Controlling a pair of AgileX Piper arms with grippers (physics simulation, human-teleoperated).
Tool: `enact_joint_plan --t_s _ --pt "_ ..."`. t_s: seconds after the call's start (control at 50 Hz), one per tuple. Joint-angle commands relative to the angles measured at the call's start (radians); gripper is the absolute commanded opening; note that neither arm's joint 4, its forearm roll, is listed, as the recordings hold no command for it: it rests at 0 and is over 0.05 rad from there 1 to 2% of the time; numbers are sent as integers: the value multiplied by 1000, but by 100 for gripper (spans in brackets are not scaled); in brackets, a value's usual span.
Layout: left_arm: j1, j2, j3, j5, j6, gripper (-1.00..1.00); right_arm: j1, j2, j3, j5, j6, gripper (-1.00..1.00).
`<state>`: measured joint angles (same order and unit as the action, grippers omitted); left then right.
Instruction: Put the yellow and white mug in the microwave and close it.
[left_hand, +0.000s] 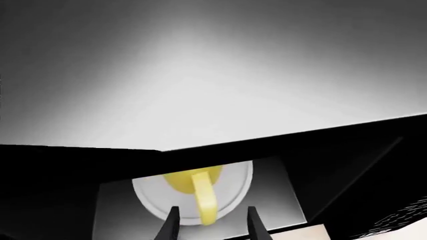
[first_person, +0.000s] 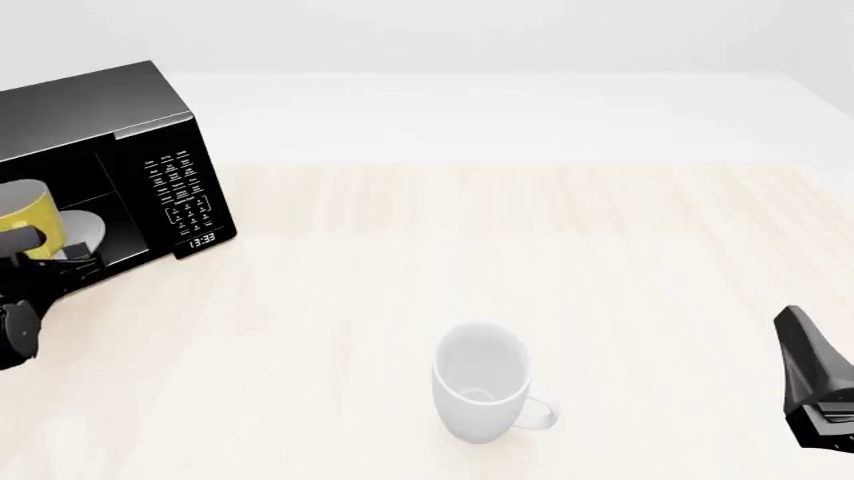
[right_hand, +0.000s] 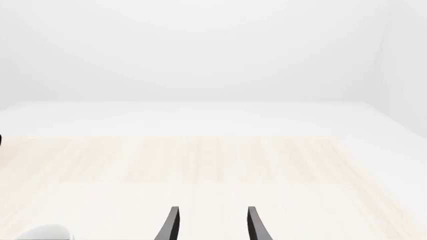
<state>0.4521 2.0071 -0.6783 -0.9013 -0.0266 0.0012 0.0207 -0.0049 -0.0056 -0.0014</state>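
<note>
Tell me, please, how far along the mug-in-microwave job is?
Done: the yellow mug sits on the white plate inside the microwave. In hand: the left gripper is open, its fingers either side of the handle, not gripping. Left: back out and close the door. The right gripper is idle.

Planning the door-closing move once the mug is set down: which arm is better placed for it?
Left. The left gripper is already at the microwave, jaws open either side of the yellow mug's handle on the white plate. The right gripper hangs over bare table, far across.
</note>
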Motion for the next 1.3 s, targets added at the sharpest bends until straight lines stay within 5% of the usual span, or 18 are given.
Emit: enact_joint_plan --t_s 0.02,0.36,0.8,1.3 --pt "25 5 9 -3 0 100 1 -2 1 0 -1 100" --pt "17 -52 62 5 -13 100 2 -1 1 0 0 100" --pt "-11 -309 215 53 -18 100 2 0 1 -1 0 100" --pt "4 -732 328 298 64 100 2 0 1 0 -1 100"
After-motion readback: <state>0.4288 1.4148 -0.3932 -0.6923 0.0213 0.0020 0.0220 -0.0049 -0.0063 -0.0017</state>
